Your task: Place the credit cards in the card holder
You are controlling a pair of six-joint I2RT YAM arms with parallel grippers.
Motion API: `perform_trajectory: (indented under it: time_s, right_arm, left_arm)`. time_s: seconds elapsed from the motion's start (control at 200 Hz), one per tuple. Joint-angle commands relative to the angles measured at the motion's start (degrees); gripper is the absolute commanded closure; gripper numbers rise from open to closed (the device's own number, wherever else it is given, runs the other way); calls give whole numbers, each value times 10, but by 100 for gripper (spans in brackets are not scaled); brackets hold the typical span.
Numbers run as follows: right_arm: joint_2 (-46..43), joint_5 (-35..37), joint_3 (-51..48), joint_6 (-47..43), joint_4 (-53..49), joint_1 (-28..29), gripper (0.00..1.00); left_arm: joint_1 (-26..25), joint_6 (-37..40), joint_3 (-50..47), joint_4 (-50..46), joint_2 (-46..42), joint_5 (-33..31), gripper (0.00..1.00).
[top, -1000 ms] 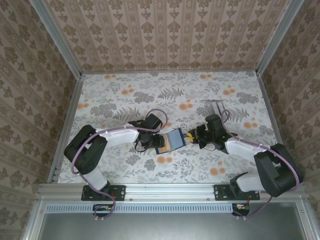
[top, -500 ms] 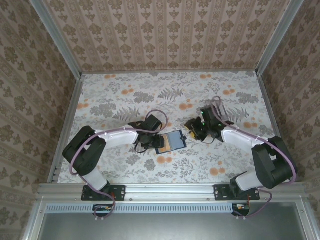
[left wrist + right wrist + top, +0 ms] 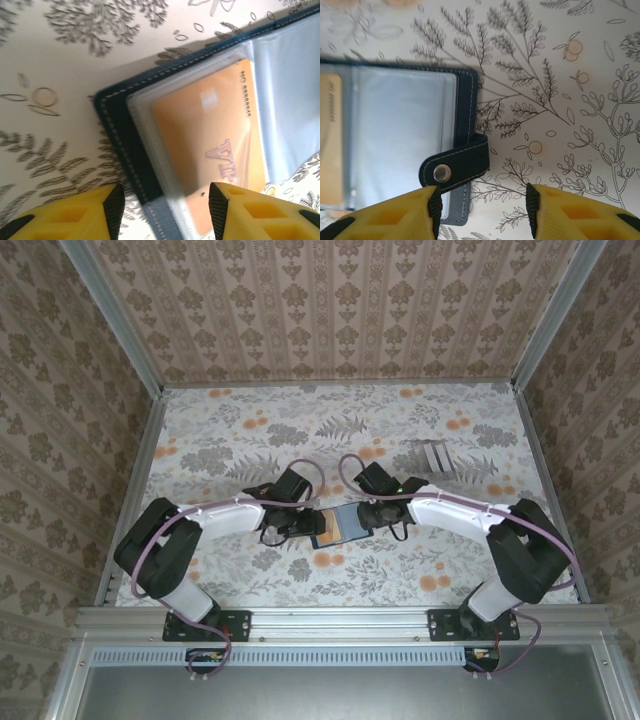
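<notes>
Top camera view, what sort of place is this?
Most likely a small robot test booth: a left arm and a right arm bolted to a metal rail, a table covered in flowered print, and wallpapered walls closing it in on three sides.

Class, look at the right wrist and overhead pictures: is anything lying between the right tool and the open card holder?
Nothing visible does. The right tool hangs with its fingers apart right over the edge of the card holder. The snap strap lies at the fingertips, with bare patterned table beside it.
</notes>
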Motion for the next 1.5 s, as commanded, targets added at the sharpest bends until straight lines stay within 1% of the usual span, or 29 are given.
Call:
perform_trajectory:
  time_s: [0.0, 0.125, 0.3, 0.415, 0.46, 0.54, 0.625, 0.68, 0.745, 0.845, 0.975, 1.115, 1.305, 1.405, 1.495]
  right_arm:
    - [15, 41, 26, -55, -32, 12, 47]
    - [24, 25, 42, -60, -31, 23, 44]
    - [64, 49, 63, -68, -32, 36, 44]
    - [86, 68, 72, -61, -36, 38, 47]
    - [86, 80, 71, -56, -36, 38, 49]
    - [80, 98, 68, -45, -39, 37, 58]
    - [71, 109, 66, -41, -41, 37, 71]
    - [63, 105, 61, -35, -37, 34, 76]
    - [55, 80, 52, -26, -32, 24, 82]
    - [53, 32, 42, -10, -4, 1, 84]
    - [56, -36, 20, 12, 31, -20, 90]
    - [67, -95, 11, 30, 54, -24, 92]
    - [78, -197, -10, 67, 116, -33, 94]
    - [81, -222, -19, 83, 141, -33, 94]
    - [87, -243, -20, 93, 155, -34, 94]
  left_arm:
    - [14, 26, -11, -25, -35, -5, 48]
    - [25, 27, -21, -45, -58, -12, 48]
    - [43, 10, -52, -29, -74, -2, 47]
    - [45, -3, -61, -13, -72, 5, 47]
    - [45, -3, -61, -8, -69, 8, 47]
    - [45, -3, -58, -10, -66, 8, 48]
    - [45, -10, -63, 1, -64, 9, 47]
    - [45, -7, -59, 4, -58, 11, 48]
    - [45, -3, -52, 1, -49, 12, 47]
    - [44, -11, -59, 27, -43, 11, 47]
    - [45, -11, -52, 61, -22, 39, 48]
    - [40, -23, -74, 146, -28, 40, 47]
    - [42, -31, -69, 204, -4, 74, 47]
    - [43, -30, -64, 197, -9, 76, 49]
    - [40, -30, -71, 186, -44, 65, 49]
